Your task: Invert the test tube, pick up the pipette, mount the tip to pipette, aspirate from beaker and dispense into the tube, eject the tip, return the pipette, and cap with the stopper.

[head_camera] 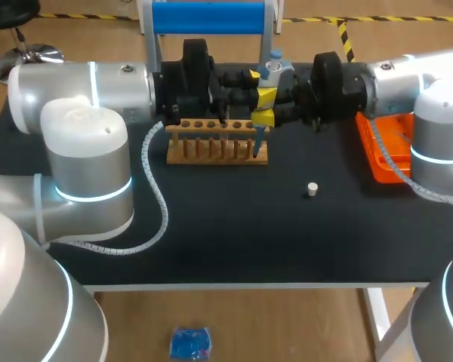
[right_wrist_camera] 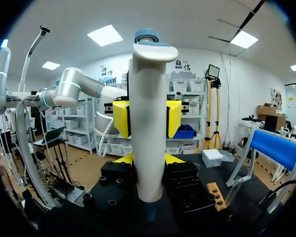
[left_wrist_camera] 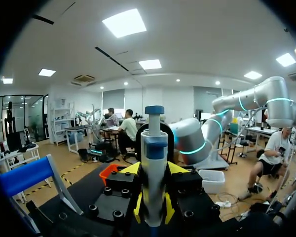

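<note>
Together, left gripper (left_wrist_camera: pixel 153 210) and right gripper (right_wrist_camera: pixel 147 159) both clenched on upright pipette (head_camera: pixel 271 74) over rack (head_camera: pixel 211 153).

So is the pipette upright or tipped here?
Upright: the pipette stands vertical, plunger end up, its lower end pointing down at the wooden rack.

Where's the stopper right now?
In the head view the stopper sits alone on the black table, right of the wooden rack and nearer the front edge.
</note>
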Robot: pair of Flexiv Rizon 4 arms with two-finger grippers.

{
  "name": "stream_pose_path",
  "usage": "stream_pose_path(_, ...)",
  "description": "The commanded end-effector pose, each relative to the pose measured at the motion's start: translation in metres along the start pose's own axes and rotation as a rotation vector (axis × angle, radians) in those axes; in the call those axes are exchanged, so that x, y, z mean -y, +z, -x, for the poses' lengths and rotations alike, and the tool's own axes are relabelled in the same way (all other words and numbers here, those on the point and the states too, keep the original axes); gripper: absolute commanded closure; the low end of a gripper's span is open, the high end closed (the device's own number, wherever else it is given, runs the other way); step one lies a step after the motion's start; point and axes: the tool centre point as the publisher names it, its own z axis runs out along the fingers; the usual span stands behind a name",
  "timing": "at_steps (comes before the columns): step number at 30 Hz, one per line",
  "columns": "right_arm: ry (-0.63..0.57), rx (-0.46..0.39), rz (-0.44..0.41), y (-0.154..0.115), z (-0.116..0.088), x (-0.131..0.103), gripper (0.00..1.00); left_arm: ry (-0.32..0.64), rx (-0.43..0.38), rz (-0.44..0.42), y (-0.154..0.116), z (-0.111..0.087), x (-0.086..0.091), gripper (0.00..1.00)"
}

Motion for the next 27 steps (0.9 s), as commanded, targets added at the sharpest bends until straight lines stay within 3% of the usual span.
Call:
stream_pose_path(1, -0.002, 0.005, -0.010, 0.000, 0.001, -0.002, 0.00, 0.000, 0.001, -0.002, 0.001, -0.002, 0.000, 1.00)
stream_pose_path(10, 0.007, -0.021, -0.013, -0.014, -0.001, -0.002, 0.00, 0.000, 0.001, -0.002, 0.001, -0.002, 0.000, 1.00)
stream_pose_path(19, -0.044, -0.049, 0.023, -0.059, 0.002, -0.008, 0.00, 0.000, 0.001, -0.002, 0.001, -0.002, 0.000, 1.00)
stream_pose_path(27, -0.034, 0.074, -0.032, -0.108, 0.049, 0.004, 0.00, 0.000, 0.001, -0.002, 0.001, -0.002, 0.000, 1.00)
